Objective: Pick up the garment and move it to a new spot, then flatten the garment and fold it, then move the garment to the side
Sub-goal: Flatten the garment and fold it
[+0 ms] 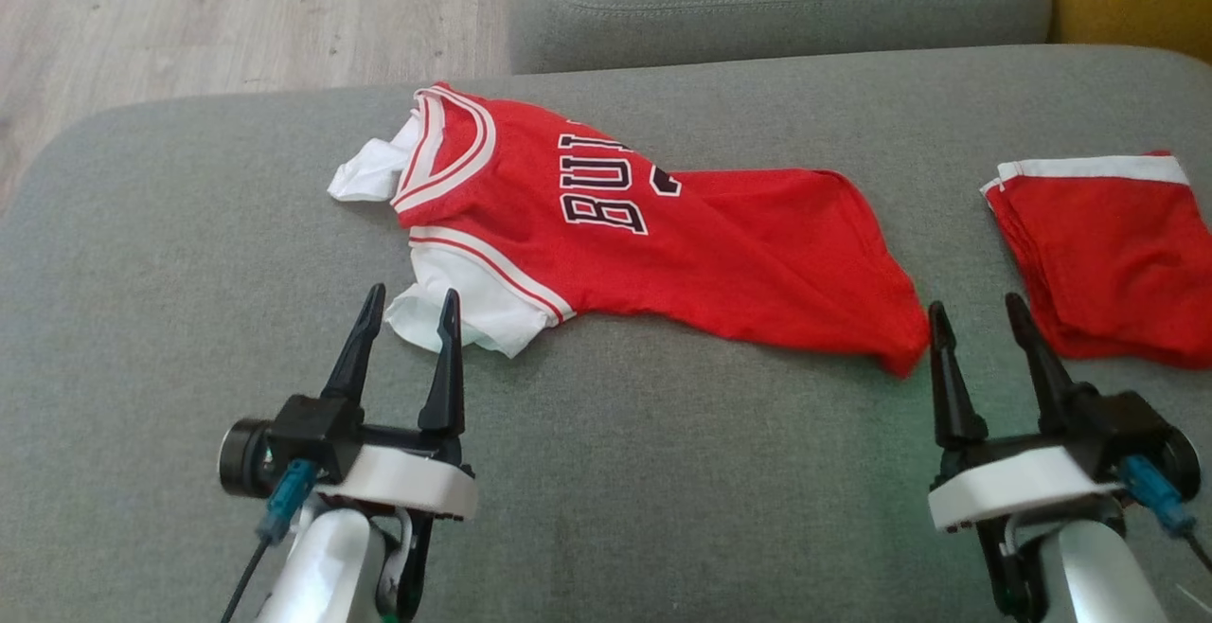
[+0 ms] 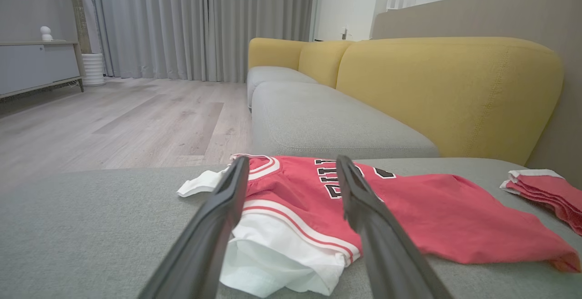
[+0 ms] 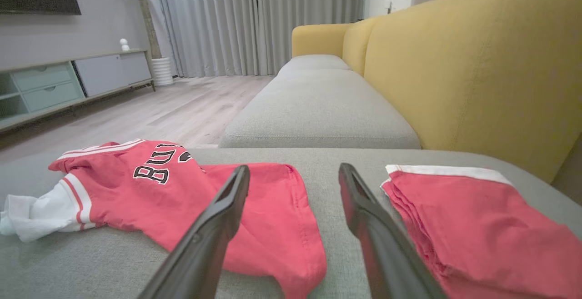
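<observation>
Red-and-white basketball jersey (image 1: pixel 663 235) lying rumpled across grey fabric sofa cushion (image 1: pixel 189 273).
Left end effector (image 1: pixel 412 296) released, empty, tips at white sleeve (image 1: pixel 483 306). Right end effector (image 1: pixel 975 306) released, empty, between jersey hem and folded red cloth (image 1: pixel 1108 254).

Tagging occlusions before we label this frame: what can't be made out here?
- Jersey lettering, head view: a fold of its own cloth hides part of the print.
- Jersey front, left wrist view: fingers of the left gripper cross it.
- Jersey hem, right wrist view: a finger of the right gripper covers part.
- Folded red garment: cut off by the head view's right edge.
</observation>
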